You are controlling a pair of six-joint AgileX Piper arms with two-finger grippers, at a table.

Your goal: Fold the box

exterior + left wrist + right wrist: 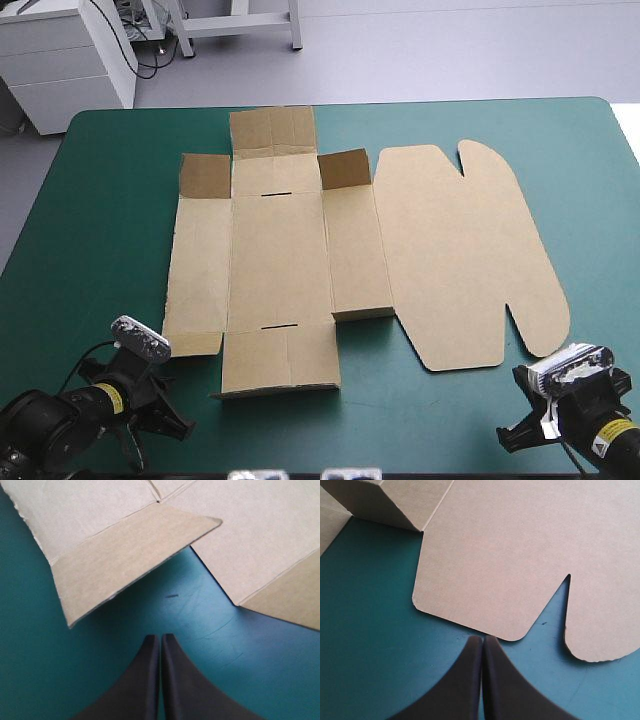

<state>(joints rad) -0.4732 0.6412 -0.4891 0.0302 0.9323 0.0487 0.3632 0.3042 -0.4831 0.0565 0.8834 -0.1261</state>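
Looking down from the high camera, I see the box opened out as a cut brown sheet in the middle of the teal-green table cover, mostly flat. Its lid, with rounded lobes and two notches, lies flat on the right side. The two small corner flaps on the far side are tipped up a little. On my left wrist feed the left gripper has its black fingers pressed together into one point and grips nothing. It sits over bare cover, with a slightly raised flap of the box ahead of it, not touching. On my right wrist feed the right gripper is likewise closed and empty. Its tip is just short of the lid's rounded near edge, beside one notch; it is above the board, not touching it. Both arms sit low at the near edge of the table, one at each corner.
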